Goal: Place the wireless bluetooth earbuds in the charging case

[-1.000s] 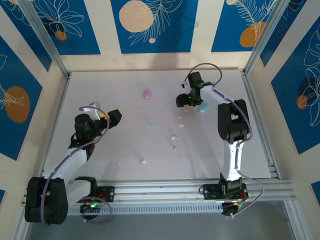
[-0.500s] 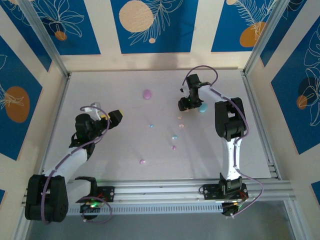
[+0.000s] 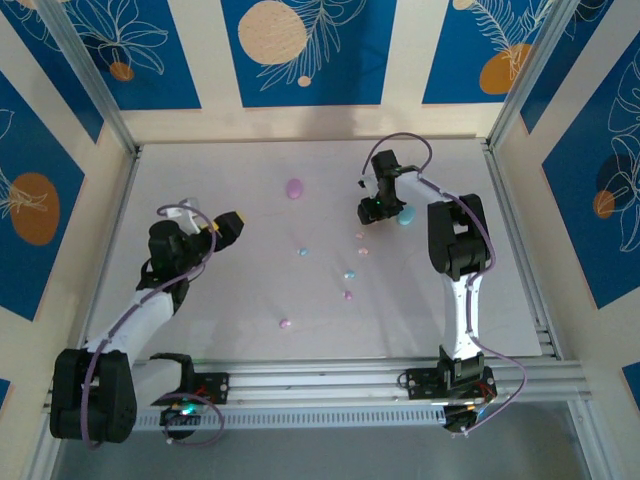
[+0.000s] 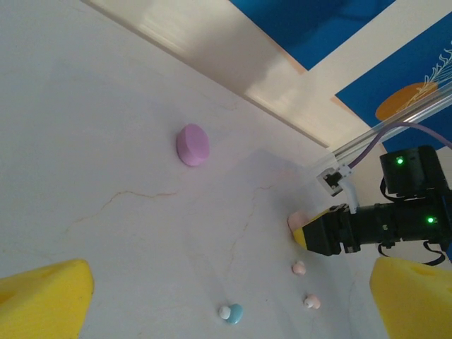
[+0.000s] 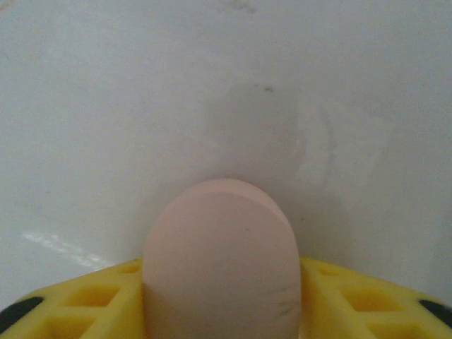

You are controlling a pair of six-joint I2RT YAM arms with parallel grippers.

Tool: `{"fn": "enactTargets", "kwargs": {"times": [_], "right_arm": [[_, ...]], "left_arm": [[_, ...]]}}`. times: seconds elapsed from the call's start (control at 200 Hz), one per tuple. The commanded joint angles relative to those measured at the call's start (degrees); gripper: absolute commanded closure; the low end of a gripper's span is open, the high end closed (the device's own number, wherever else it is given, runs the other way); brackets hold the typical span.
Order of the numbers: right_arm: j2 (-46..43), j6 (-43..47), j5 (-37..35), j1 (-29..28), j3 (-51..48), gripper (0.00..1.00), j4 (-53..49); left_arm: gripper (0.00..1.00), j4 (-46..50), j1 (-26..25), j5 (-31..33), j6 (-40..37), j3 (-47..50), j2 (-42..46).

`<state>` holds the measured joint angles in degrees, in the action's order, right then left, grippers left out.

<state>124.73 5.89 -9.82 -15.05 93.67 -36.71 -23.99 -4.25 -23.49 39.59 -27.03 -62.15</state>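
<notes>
The six earbuds (image 3: 350, 274) lie scattered loose mid-table between the arms, too small to tell which way they point. The right gripper (image 3: 372, 212) is clamped on the pink case (image 5: 222, 261), whose long axis runs straight out from the fingers. The left gripper (image 3: 228, 223) hovers with its fingers wide apart.

Earbuds, six, tiny, loose on the table as I view it from above: pink pair (image 3: 360, 236) close together; blue bud (image 3: 302, 251); second blue bud (image 3: 350, 274); purple bud (image 3: 348, 295); second purple bud (image 3: 285, 324) toward the near edge. Cases, oval: purple case (image 3: 294, 188) lying flat, far side; blue case (image 3: 406, 216); pink case (image 5: 222, 254) lying flat, pinched in the right gripper (image 3: 371, 212).
</notes>
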Motion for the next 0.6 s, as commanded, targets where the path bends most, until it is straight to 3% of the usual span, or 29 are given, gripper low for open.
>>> {"fn": "enactTargets", "kwargs": {"times": [0.0,0.155,0.32,0.595], "right_arm": [[1.28,1.54,0.75,-0.50,0.96,0.61,-0.38],[-3.40,0.80,1.41,-0.94,-2.16,0.67,2.71],[-16.26,-0.75,5.22,-1.08,-9.38,0.71,9.47],[-44.39,2.53,26.12,-4.83,-32.21,0.72,29.50]], "left_arm": [[0.00,1.70,-0.32,-2.58,1.36,-2.12,-0.42],[0.00,2.02,-0.90,-2.69,3.99,-3.21,-0.44],[0.00,2.41,-2.43,-1.56,6.35,-4.31,1.01],[0.00,4.08,-11.96,-4.20,5.38,-11.25,0.14]]}}
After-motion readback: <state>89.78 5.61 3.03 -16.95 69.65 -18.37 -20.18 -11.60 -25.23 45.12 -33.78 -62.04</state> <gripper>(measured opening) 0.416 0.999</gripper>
